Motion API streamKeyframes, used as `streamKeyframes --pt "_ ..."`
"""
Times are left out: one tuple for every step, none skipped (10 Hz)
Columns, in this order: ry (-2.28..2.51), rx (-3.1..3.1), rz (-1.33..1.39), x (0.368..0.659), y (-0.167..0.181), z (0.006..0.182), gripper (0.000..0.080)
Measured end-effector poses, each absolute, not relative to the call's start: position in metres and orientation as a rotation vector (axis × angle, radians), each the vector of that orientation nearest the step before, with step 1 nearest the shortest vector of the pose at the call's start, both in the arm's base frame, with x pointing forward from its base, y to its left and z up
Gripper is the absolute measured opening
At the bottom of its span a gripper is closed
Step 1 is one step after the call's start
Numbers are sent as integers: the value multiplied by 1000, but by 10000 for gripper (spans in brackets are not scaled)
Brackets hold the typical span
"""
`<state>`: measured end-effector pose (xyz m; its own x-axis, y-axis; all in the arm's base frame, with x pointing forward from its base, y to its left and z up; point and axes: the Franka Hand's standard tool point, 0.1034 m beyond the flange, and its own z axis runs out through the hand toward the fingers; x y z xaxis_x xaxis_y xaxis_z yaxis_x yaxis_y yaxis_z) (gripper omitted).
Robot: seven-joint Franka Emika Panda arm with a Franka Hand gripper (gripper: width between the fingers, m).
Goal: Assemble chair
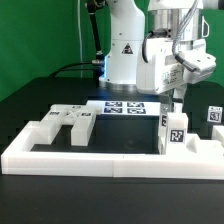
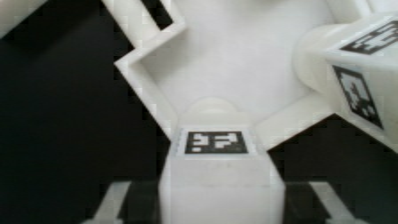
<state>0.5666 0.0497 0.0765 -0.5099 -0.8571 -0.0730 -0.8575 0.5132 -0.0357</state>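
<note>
far left on the desk [image 1: 30, 95], inside the border rail [image 1: 100, 160]: the slotted slab [image 1: 65, 122]. it lies flat, matte white, w/ tags on top and deep notches cut toward the front. it sits against the rail at its left and it's well apart from the arm.

next, mid-desk, is the marker board [image 1: 122, 108], flat, not a chair part.

right of that, the upright block [image 1: 175, 130] stands just inside the rail w/ 1 tag facing the camera. the claw [image 1: 179, 102] is just behind it. jaws are partly open and look clamped on another tagged piece there. the contact pt itself is too small to see clearly.

far right, a small tagged piece [image 1: 213, 115] stands near the rail, apart from the block.

wrist view: a centre part [image 2: 217, 142], white w/ 1 tag, has a rounded nub just beyond the tag. a 2nd tagged face [image 2: 365, 80] sits close beside it. can't tell which piece is which there.

handling, my guess: parts look rigid, light, prob. plastic, not fragile. matte faces should give ok friction, but w/ smooth flat sides a long piece could pivot in the jaws. best hold is across 2 parallel flat faces near the middle, clear of tags and any peg/hole ends. the slab looks too wide to span, so take it by a thin edge or a prong.
</note>
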Motion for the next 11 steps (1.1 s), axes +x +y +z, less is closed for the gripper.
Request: streamKeyframes --pt "2629 -1572 11 566 50 76 348" --pt "2574 -1673 27 566 53 77 536" --pt "2433 -1880 21 567 54 78 617" --pt "2344 -1987 16 568 55 79 639" --pt "2220 -2117 -6 569 54 79 639" --pt "2115 -2223 -11 569 53 79 648" --pt "2036 -2296 -15 569 53 79 648" --pt "1991 -2338 -18 569 53 79 648" --pt "1785 -2522 -33 568 54 78 648" --pt "1661 -2615 -40 568 55 78 648" --pt "1528 -2702 -47 568 54 78 648"
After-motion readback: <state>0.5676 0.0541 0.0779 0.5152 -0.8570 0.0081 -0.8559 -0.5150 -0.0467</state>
